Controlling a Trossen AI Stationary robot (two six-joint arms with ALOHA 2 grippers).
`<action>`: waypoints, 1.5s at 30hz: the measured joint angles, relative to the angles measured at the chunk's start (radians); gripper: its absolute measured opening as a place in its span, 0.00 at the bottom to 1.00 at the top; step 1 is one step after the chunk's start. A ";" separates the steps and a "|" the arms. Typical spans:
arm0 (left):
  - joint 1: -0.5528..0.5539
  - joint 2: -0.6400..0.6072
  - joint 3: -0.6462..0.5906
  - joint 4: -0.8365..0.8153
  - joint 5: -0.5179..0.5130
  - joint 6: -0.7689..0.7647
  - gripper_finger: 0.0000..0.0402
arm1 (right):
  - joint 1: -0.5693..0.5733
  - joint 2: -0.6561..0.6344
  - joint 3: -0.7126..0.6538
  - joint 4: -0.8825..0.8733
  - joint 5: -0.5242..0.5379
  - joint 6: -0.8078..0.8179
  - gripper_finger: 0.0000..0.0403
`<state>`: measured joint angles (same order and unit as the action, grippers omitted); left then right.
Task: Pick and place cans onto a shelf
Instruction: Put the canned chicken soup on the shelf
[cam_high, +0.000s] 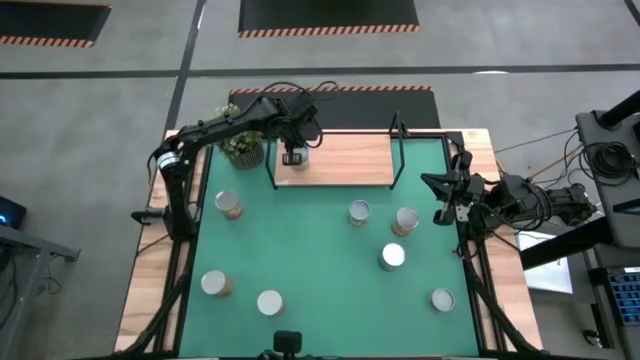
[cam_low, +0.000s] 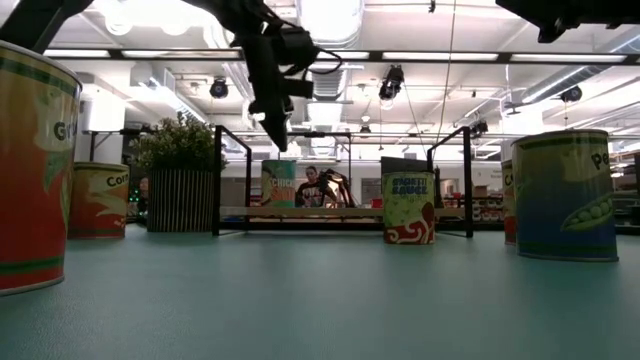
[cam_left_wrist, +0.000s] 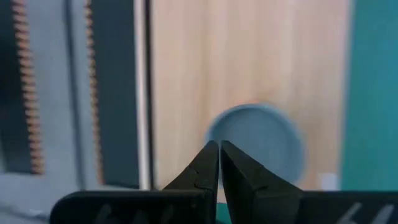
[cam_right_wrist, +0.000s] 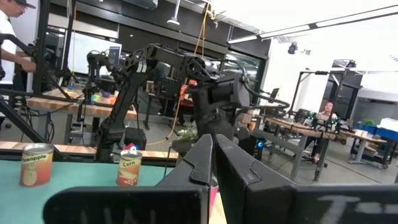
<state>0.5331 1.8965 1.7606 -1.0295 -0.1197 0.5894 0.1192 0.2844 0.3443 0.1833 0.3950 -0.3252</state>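
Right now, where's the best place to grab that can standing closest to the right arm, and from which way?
Take the can across its round side wall, just below the silver top, coming straight down. It stands upright on the green mat with open mat around it; the nearest can stands apart, so fingers likely fit either side. The right claw, shut, waits near the mat's right edge.

The worktop is covered by a green mat. The shelf is set at the mat's twelve o'clock edge, with one can standing near its nine o'clock end. A potted plant is placed just beside the shelf at nine o'clock. Seven cans are scattered across the mat.
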 joint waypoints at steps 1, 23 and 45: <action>0.000 0.000 0.006 -0.016 0.027 -0.006 0.00 | 0.000 0.000 0.000 0.000 0.000 -0.002 0.02; 0.021 0.046 -0.049 0.005 -0.056 -0.035 0.00 | 0.000 0.000 0.000 -0.002 0.000 -0.008 0.02; 0.088 0.047 -0.049 0.074 -0.081 0.036 0.00 | 0.000 0.000 0.000 -0.006 0.000 -0.016 0.02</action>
<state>0.6209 1.9432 1.7115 -0.9554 -0.2005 0.6259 0.1192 0.2848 0.3443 0.1768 0.3950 -0.3412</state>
